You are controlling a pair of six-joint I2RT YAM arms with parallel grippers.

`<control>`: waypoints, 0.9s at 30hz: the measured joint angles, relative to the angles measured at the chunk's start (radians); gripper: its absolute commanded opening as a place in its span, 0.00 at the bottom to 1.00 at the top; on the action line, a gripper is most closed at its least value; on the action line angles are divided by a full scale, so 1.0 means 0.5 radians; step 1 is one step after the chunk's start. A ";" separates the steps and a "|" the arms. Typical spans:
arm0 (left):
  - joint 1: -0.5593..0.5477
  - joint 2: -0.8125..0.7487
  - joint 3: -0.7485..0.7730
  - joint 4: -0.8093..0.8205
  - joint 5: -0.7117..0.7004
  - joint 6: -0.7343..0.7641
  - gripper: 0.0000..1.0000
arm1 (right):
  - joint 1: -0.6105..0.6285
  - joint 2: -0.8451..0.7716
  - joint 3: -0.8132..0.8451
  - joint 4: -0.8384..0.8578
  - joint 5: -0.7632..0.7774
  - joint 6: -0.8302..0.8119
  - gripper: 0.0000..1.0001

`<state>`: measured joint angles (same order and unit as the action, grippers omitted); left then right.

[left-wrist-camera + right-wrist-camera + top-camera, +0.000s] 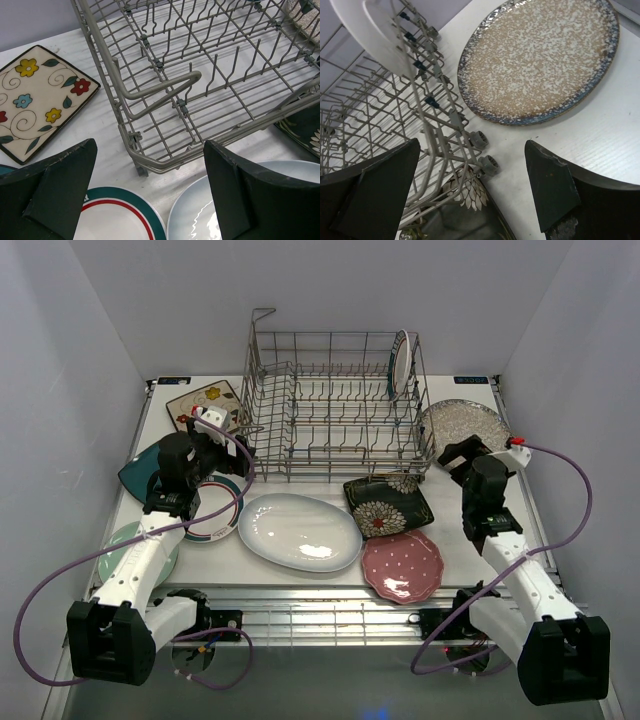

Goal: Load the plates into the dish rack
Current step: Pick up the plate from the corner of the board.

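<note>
Overhead view high at near edge, wrist views close-in — all share dish rack [335,410]

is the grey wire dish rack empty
No, one white round plate stands upright in the grey wire dish rack at its far right end.

— What sort of place are you working in?

— You're in a robot test cell, a lab set-up rather than a kitchen. Plain white panels [330,290] close you in on the left, right and far sides, around one white table [225,565].

— What else shows you that?

— Your left arm [150,550] and right arm [515,565] are bolted to a metal rail [320,615] at the near edge, and purple cables [588,495] loop loose beside them. The dish rack [330,410] and the plates [300,532] sit straight on the tabletop, like props.
</note>
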<state>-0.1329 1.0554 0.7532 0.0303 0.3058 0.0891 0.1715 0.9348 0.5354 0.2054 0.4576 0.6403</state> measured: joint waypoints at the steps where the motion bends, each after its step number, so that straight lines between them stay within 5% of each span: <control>1: 0.000 -0.002 -0.002 0.001 0.002 0.001 0.98 | -0.053 -0.008 -0.022 0.002 -0.048 0.026 0.91; 11: 0.000 -0.004 -0.008 0.001 0.004 0.001 0.98 | -0.481 0.027 -0.217 0.102 -0.468 0.246 0.93; 18: 0.000 -0.004 -0.012 0.001 0.004 0.002 0.98 | -0.785 0.328 -0.355 0.425 -0.869 0.446 0.97; 27: 0.000 -0.004 -0.014 0.002 0.002 0.010 0.98 | -0.871 0.616 -0.414 0.757 -1.036 0.642 1.00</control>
<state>-0.1329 1.0534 0.7460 0.0311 0.3069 0.0940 -0.2638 1.2430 0.3286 0.5838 -0.0605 0.9611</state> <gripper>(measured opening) 0.979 0.995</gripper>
